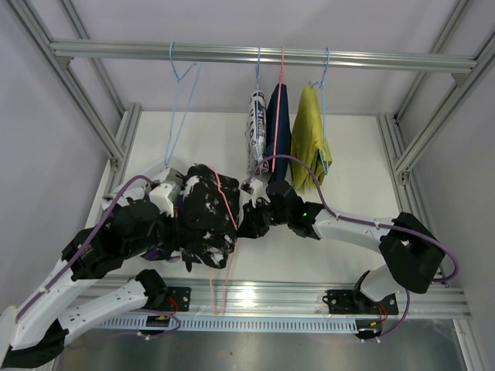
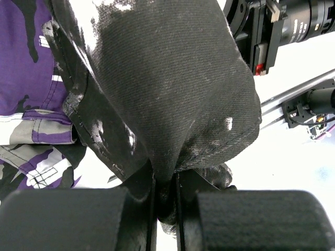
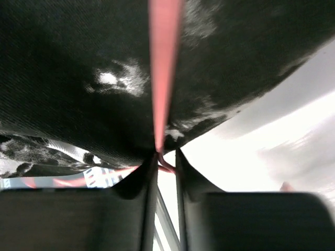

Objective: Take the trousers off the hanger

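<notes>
The black speckled cloth trousers (image 2: 157,78) are clamped by the left gripper (image 2: 165,183) — the pink wire hanger (image 3: 165,63), running up-frame, is straddled by the right gripper (image 3: 166,162), grip unclear.

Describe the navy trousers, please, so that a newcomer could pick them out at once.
On the metal rail across the top of the overhead view, three pairs hang right of centre. The navy trousers are the middle one, between the white printed pair and the yellow pair: the only plain dark one.
</notes>
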Controlling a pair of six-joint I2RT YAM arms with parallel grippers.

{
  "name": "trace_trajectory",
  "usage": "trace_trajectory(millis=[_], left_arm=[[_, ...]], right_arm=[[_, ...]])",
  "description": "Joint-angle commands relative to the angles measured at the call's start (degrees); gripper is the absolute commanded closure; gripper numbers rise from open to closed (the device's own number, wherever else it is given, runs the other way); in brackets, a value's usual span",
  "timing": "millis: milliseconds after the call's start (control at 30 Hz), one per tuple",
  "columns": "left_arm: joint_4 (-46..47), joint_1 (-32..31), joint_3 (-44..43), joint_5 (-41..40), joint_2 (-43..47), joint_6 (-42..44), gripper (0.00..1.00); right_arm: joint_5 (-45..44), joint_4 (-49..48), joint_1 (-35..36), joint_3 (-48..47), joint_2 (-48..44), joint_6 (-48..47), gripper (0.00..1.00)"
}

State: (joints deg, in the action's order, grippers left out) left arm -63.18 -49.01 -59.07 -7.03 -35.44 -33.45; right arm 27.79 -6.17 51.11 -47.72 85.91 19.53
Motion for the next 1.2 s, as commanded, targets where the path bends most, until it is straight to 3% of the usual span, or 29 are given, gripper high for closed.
trace_trajectory(millis=[0, 67, 367, 767, 967, 1167], left_arm=[[3.76, -0.38, -1.49, -0.71, 0.90, 0.49, 0.99], [3.76, -0.38, -2.01, -0.88, 0.72, 0.67, 0.99], [8.24, -0.38, -4.12, 3.86, 3.18, 0.14, 0.99], [11.94, -0.38, -19.41, 3.95, -0.14, 2.42, 0.99], [8.52, -0.38, -25.73, -3.33, -2.97, 5.41, 0.99], [4.91, -0.38, -25.75, -13.17, -1.47, 4.89, 0.99]], right_arm=[[-1.86, 0.20, 0.22, -1.14, 0.84, 0.60, 0.88], [-2.04, 0.55, 0.22, -1.05, 0.14, 0.42, 1.00], [-3.71, 4.41, 0.04, -2.02, -2.67, -0.46, 1.00], [-6.43, 9.33, -0.57, -2.11, -5.66, -2.04, 1.00], [-7.49, 12.85, -1.98, -1.85, -8.47, -3.62, 1.00], [-7.14, 14.61, -3.83, -1.14, -11.02, -4.59, 1.00]])
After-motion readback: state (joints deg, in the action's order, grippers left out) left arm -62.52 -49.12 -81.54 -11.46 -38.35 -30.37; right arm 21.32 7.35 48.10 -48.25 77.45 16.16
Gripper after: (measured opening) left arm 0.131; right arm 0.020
